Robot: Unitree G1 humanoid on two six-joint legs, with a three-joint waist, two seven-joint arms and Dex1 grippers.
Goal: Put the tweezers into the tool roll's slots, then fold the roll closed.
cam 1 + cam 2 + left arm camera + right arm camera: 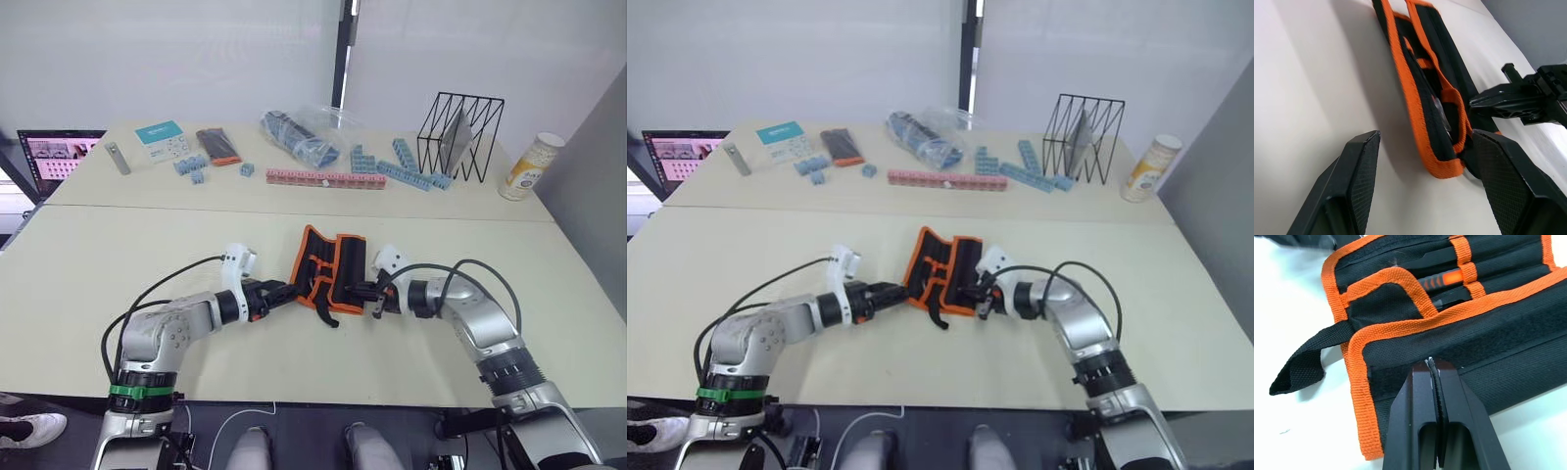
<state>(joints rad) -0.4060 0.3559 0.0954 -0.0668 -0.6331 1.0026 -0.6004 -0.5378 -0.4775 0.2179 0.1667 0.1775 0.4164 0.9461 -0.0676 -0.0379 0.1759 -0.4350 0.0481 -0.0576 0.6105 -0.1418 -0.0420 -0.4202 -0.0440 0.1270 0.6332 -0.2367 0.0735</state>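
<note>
The tool roll (328,269) lies partly folded in the middle of the near table, black with orange trim, its strap (1300,369) trailing at the near end. Slim black tweezers sit in the slots (1498,264) under an orange band. My left gripper (284,291) is open at the roll's left edge, and its fingers (1359,166) straddle the roll's near corner (1442,164). My right gripper (375,294) is shut, its tips (1431,363) pressed on the roll's folded right flap (1488,333).
On the far table lie a pink block strip (326,178), blue blocks (407,166), a plastic bag (299,135), a wire basket (460,137), a bottle (529,166), a small black case with an orange end (217,145) and a teal box (162,140). A monitor (59,157) stands at the far left.
</note>
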